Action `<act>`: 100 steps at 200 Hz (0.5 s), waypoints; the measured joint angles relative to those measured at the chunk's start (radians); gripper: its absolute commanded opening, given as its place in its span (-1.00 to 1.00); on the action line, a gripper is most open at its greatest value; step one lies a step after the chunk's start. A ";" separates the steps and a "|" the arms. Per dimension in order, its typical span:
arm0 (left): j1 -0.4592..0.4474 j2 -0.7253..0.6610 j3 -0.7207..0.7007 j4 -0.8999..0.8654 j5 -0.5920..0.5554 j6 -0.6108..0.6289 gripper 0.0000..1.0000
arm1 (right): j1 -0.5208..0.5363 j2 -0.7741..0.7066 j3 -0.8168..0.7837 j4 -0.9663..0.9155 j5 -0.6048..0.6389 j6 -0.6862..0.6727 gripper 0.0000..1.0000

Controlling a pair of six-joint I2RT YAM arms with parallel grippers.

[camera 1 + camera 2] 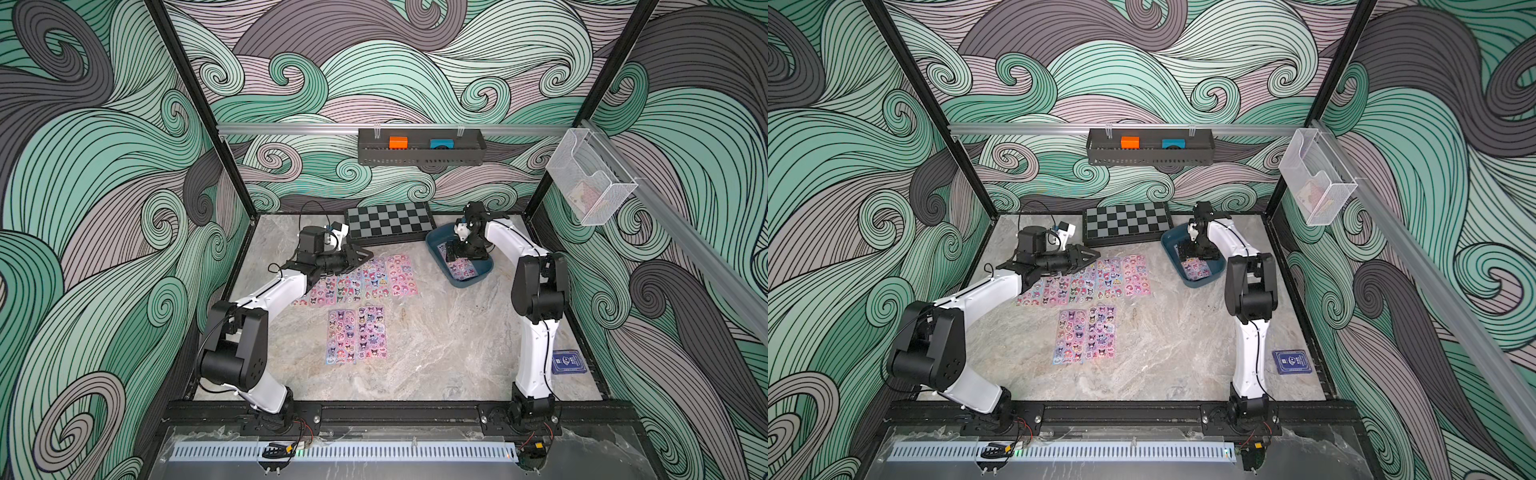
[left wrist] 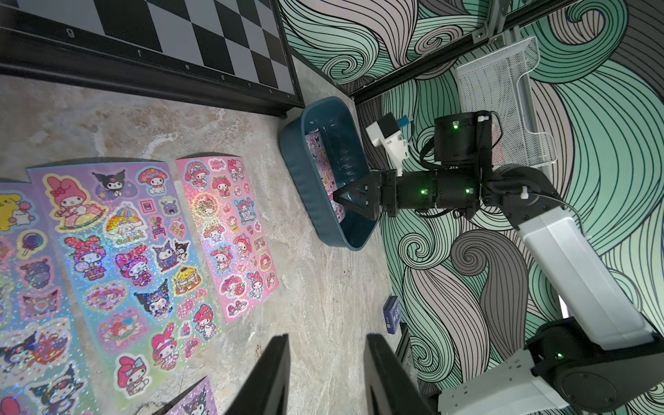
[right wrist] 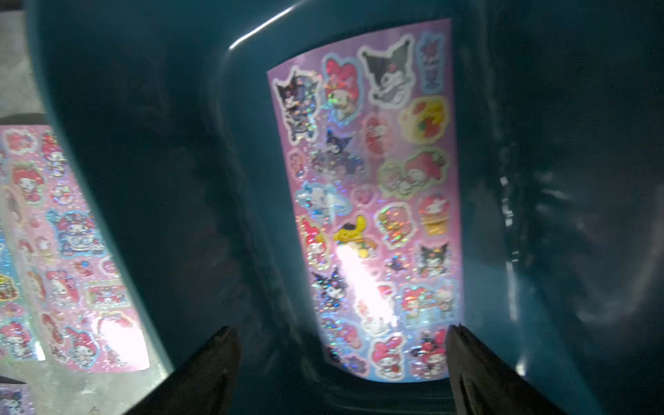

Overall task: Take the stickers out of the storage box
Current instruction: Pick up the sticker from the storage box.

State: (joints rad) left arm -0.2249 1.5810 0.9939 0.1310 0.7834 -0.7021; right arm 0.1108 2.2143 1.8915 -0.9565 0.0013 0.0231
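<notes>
The storage box (image 1: 433,246) is a teal tub at the back right of the table, seen in both top views (image 1: 1168,246). One of the stickers (image 3: 373,201) lies flat on its floor. My right gripper (image 3: 339,328) hangs inside the tub just above that sheet, open wide with nothing between its fingers. Several more stickers (image 1: 361,280) lie side by side on the table left of the tub, and two others (image 1: 357,334) lie nearer the front. My left gripper (image 2: 327,337) hovers over the back end of that row (image 1: 370,252), open and holding nothing.
A chessboard (image 1: 388,220) lies at the back, close to the tub. A dark blue card box (image 1: 569,362) sits by the right wall. A black tray (image 1: 419,156) hangs on the back wall and a white mesh bin (image 1: 590,178) on the right wall.
</notes>
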 measured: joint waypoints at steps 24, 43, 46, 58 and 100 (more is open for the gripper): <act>0.000 0.006 0.000 0.004 0.012 -0.002 -0.22 | -0.005 0.064 0.098 -0.028 0.019 -0.021 0.92; 0.000 0.009 0.000 0.003 0.014 -0.002 -0.22 | -0.008 0.102 0.132 -0.036 0.024 -0.031 0.95; 0.000 0.010 0.000 0.003 0.014 -0.002 -0.22 | -0.008 0.106 0.133 -0.038 0.023 -0.032 0.95; 0.000 0.011 0.000 0.003 0.014 -0.002 -0.22 | -0.008 0.120 0.135 -0.048 0.022 -0.037 0.97; 0.000 0.021 0.000 0.005 0.023 -0.004 -0.22 | 0.002 0.182 0.174 -0.068 0.024 -0.043 0.98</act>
State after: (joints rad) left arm -0.2249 1.6016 0.9939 0.1364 0.8059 -0.7063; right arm 0.1123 2.3962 2.0659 -1.0245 0.0250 -0.0204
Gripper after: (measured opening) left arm 0.388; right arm 0.990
